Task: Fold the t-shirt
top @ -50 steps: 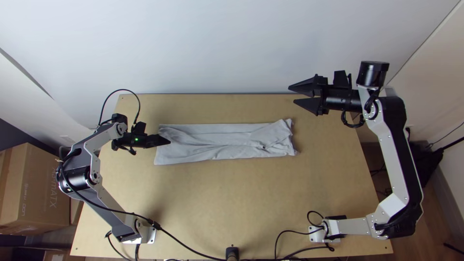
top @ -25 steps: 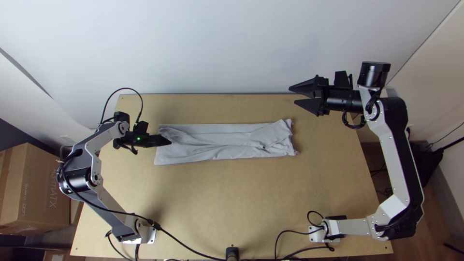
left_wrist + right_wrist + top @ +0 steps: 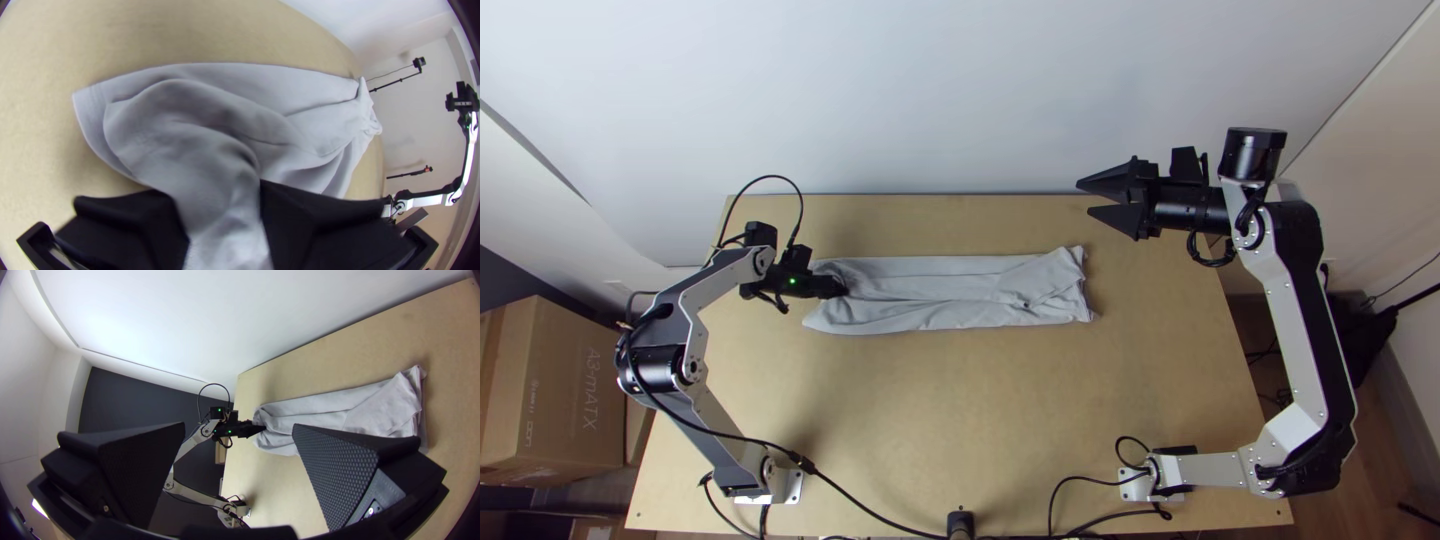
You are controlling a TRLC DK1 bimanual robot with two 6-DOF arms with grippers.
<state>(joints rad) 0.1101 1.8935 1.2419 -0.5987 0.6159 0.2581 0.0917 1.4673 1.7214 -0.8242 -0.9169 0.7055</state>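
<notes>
My left gripper [image 3: 835, 288] is pinching one end of the shirt [image 3: 930, 292], a long strip on the surface [image 3: 960, 405], probably for folding inward; my right gripper [image 3: 1086, 198] is hovering open, leaving room.

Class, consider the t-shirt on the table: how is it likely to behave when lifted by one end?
The t-shirt is probably floppy: it bunches into soft, rounded folds at the left gripper. Its layers lie loosely in a long strip, so they may slip apart. The cloth looks thin, so it's likely light.
</notes>
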